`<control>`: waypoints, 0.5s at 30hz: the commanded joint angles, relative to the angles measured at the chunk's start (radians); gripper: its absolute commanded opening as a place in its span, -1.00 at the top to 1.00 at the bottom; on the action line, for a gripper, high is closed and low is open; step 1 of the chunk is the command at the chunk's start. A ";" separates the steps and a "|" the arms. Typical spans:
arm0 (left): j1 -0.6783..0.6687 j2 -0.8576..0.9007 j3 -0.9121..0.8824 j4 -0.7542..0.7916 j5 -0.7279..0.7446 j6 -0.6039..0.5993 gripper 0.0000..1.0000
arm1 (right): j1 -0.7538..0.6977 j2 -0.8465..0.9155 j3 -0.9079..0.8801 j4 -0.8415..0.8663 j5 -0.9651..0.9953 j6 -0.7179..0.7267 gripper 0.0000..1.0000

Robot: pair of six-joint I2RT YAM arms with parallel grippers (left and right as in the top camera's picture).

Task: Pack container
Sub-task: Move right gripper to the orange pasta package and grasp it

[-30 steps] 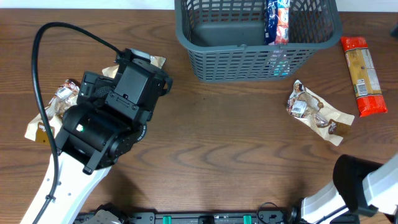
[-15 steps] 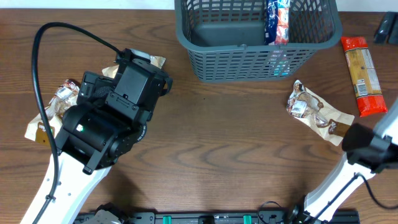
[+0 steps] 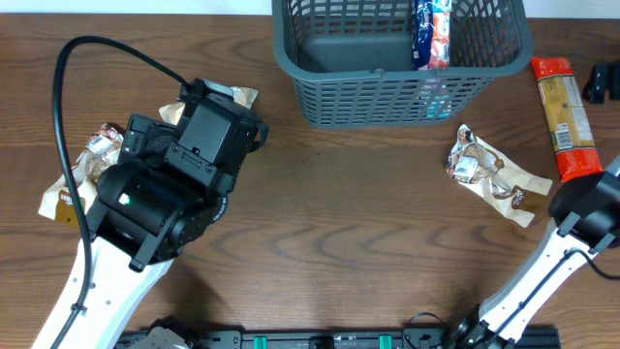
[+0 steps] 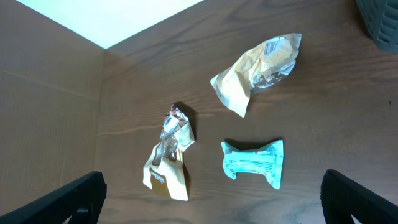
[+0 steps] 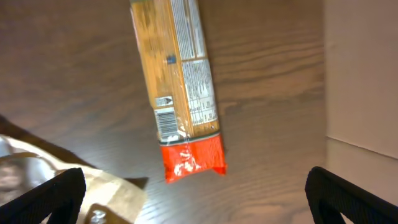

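Note:
The container, a dark grey slotted basket [image 3: 387,87], stands at the back centre, and its corner shows in the left wrist view [image 4: 382,18]. A blue and orange packet [image 3: 432,34] stands inside it at the right. My left gripper [image 4: 214,205] is open and empty above a teal packet [image 4: 255,163], a beige-brown packet [image 4: 168,158] and a crumpled beige packet [image 4: 261,62]. My right gripper [image 5: 199,205] is open and empty above a long orange packet with red ends [image 5: 180,87], which lies right of the basket [image 3: 562,116].
A crumpled beige-brown packet [image 3: 494,174] lies in front of the basket's right side and shows in the right wrist view [image 5: 62,186]. The left arm [image 3: 179,179] covers the left packets in the overhead view. The right arm [image 3: 581,213] stands at the right edge, its dark tip [image 3: 603,82] beside the orange packet.
The right arm has swung up from the lower right corner to the right edge, and its tip has come down beside the orange packet. The left arm has not moved.

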 commanded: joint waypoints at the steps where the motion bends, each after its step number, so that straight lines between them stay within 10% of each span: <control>1: 0.005 0.004 0.016 -0.004 -0.016 0.005 -0.98 | -0.002 0.091 0.002 0.014 -0.023 -0.056 -0.99; 15: 0.005 0.004 0.016 -0.004 -0.016 0.005 -0.97 | 0.000 0.263 0.000 0.149 -0.009 -0.073 -0.99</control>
